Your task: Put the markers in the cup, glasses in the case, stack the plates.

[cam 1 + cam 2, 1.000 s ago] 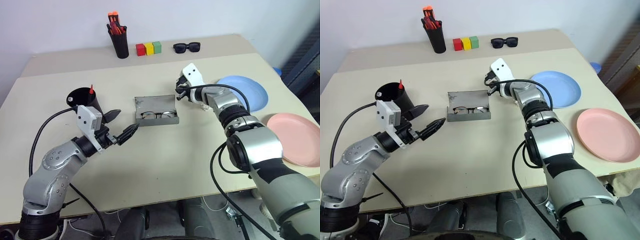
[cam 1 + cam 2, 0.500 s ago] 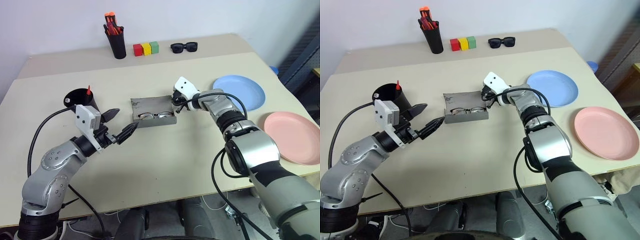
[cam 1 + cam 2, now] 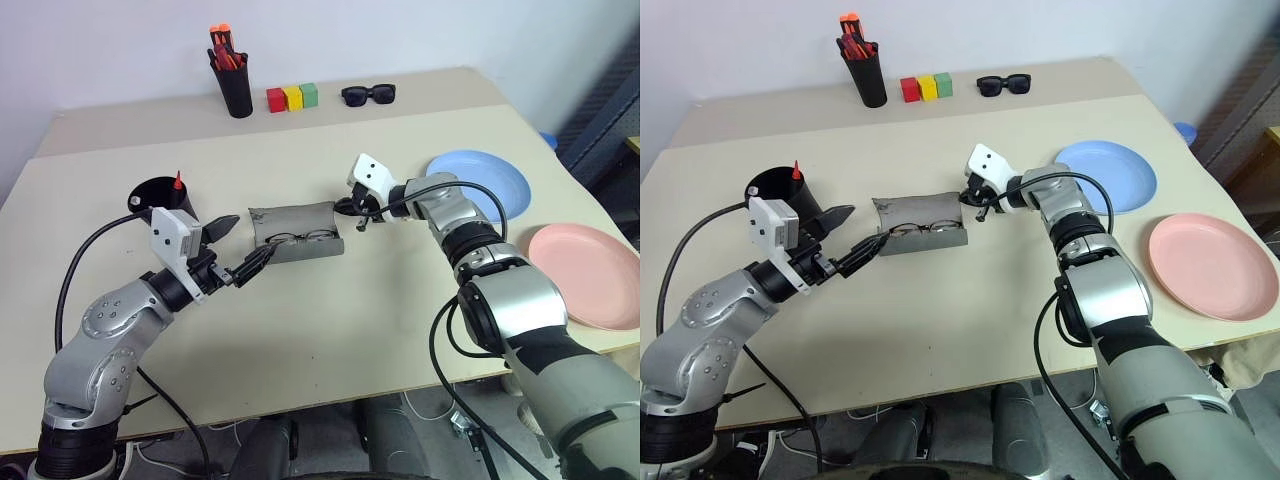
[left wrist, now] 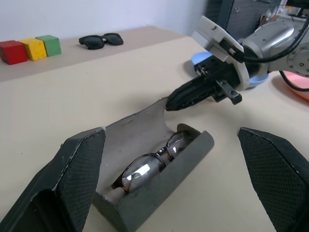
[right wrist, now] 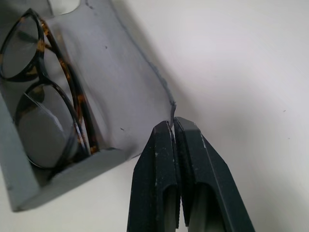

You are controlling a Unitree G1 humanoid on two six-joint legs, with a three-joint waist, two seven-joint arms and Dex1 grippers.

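The grey case (image 3: 296,244) lies mid-table with the glasses (image 4: 145,168) inside; its lid (image 5: 120,72) stands partly raised. My right gripper (image 3: 345,207) is shut, its fingertips (image 5: 164,130) against the lid's right corner. My left gripper (image 3: 253,237) hangs open just left of the case, holding nothing. To the far left is the black cup (image 3: 153,194), with a red marker tip (image 3: 178,180) sticking out of it. The blue plate (image 3: 495,185) and the pink plate (image 3: 592,275) lie apart at the right.
Along the back of the table are a black pen pot (image 3: 238,90) with red-orange pens, red, yellow and green blocks (image 3: 291,97), and black sunglasses (image 3: 368,94). The pink plate sits near the table's right front edge.
My right gripper swung in to the case's right end, and the lid, leaning back behind the case before, now stands a bit more upright. The case has slid slightly left. The left arm stayed still.
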